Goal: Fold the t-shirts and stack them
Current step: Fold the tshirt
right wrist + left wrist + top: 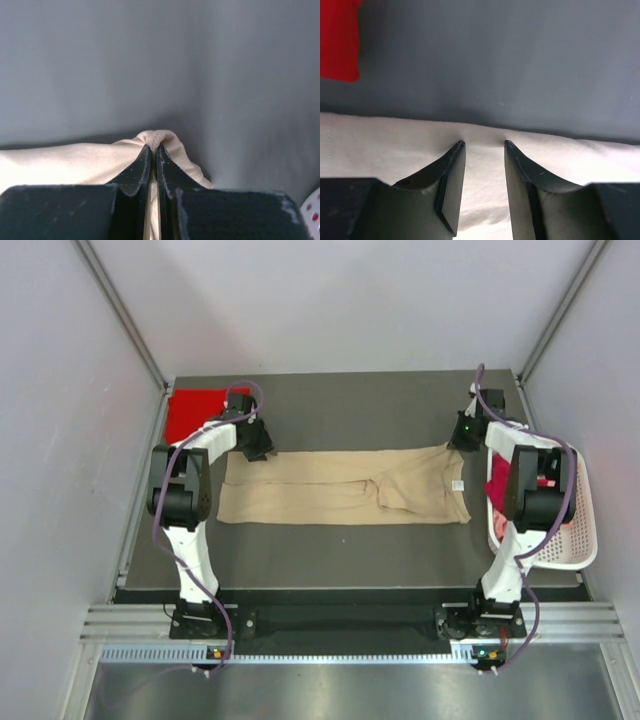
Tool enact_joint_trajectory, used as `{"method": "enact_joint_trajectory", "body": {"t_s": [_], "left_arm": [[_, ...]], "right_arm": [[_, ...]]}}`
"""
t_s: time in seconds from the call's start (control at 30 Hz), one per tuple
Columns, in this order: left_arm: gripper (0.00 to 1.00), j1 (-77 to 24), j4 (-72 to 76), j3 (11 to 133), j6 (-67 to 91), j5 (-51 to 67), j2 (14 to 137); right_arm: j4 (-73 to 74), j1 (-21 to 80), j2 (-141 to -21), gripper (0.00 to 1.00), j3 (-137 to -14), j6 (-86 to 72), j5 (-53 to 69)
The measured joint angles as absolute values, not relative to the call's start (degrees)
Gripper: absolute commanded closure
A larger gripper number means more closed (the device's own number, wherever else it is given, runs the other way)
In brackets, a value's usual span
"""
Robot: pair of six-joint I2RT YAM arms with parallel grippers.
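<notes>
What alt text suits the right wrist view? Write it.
The right gripper is shut on a bunched edge of the tan t-shirt, which trails left across the dark grey table. A corner of the white basket shows at lower right.

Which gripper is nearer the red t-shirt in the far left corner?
Left. The left gripper hangs at the far edge of the tan t-shirt, just right of the red t-shirt; the right gripper pinches the tan shirt's corner across the table.
</notes>
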State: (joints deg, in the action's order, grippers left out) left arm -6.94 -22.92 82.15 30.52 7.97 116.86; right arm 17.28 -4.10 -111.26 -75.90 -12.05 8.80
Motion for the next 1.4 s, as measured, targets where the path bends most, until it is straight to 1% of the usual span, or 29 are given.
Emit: {"method": "enact_joint_trajectory", "body": {"t_s": [0.03,0.1,0.13,0.2,0.23,0.3,0.33,0.5,0.57,0.6,0.63,0.7,0.73,0.8,0.83,0.93,1.0,1.1,1.13,1.2,1.4], "left_arm": [[0.57,-6.9,-22.9,82.5,30.5,7.6,117.1],[0.57,-6.9,-22.9,83.0,30.3,7.2,117.4],[0.57,-6.9,-22.9,83.2,30.3,7.0,117.6],[0.57,-6.9,-23.0,83.7,30.0,6.8,117.9],[0.57,-6.9,-23.2,84.1,29.9,6.7,118.0],[0.56,-6.9,-23.6,84.7,29.5,6.6,118.3],[0.56,-6.9,-23.6,84.8,29.3,6.6,118.2],[0.55,-8.0,-25.8,84.3,28.4,5.6,115.5],[0.56,-9.8,-26.6,83.5,28.4,5.2,112.2],[0.56,-11.3,-26.3,82.7,28.6,5.6,109.8],[0.56,-12.8,-25.6,81.7,28.8,6.4,107.7],[0.57,-17.4,-24.4,79.4,29.8,8.4,102.6],[0.57,-19.6,-23.3,78.4,30.3,9.4,100.8],[0.57,-24.5,-20.7,76.4,31.9,11.8,98.2],[0.57,-27.1,-19.1,75.4,32.9,12.8,97.6],[0.57,-33.9,-16.7,73.7,35.4,14.9,98.9],[0.57,-36.9,-15.8,73.6,36.8,15.9,101.1],[0.57,-40.1,-13.6,73.6,39.1,16.9,104.8],[0.57,-40.9,-12.8,73.6,39.6,17.1,105.9],[0.57,-42.4,-11.5,73.6,40.8,17.3,108.3],[0.56,-44.1,-8.9,74.4,43.0,18.1,114.4]], "right_arm": [[16.4,-4.3,-111.3,0.96,-75.9,-12.0,9.4],[15.4,-4.6,-111.3,0.86,-75.9,-11.7,10.5],[15.0,-4.6,-111.3,0.77,-76.0,-11.4,10.9],[14.7,-4.6,-111.7,0.73,-76.6,-10.9,11.3],[14.5,-4.7,-112.1,0.68,-77.1,-10.6,11.5],[14.5,-4.7,-112.4,0.63,-77.8,-10.4,11.8],[14.7,-4.7,-112.4,0.59,-77.8,-10.2,11.9],[20.9,-4.7,-109.7,0.56,-77.9,-11.2,9.8],[23.8,-4.7,-106.7,0.52,-77.5,-12.0,9.0],[25.0,-4.7,-104.5,0.51,-76.8,-12.3,8.8],[25.1,-4.6,-101.2,0.51,-75.0,-12.7,8.8],[26.1,-4.3,-94.5,0.55,-71.0,-13.3,9.1],[26.4,-4.1,-90.9,0.61,-68.6,-13.7,9.1],[27.6,-3.7,-84.8,0.67,-64.6,-14.5,9.1],[27.7,-3.3,-82.3,0.74,-62.5,-14.8,9.1],[28.0,-2.4,-79.1,0.80,-56.6,-15.5,9.6],[28.6,-1.9,-78.8,0.81,-52.4,-16.2,10.0],[29.6,-0.9,-78.7,0.78,-46.6,-17.3,10.1],[29.9,-0.4,-78.8,0.75,-45.4,-17.7,9.9],[29.6,1.0,-78.8,0.73,-44.2,-18.3,9.7],[26.8,2.8,-78.8,0.73,-43.9,-19.5,8.2]]}}
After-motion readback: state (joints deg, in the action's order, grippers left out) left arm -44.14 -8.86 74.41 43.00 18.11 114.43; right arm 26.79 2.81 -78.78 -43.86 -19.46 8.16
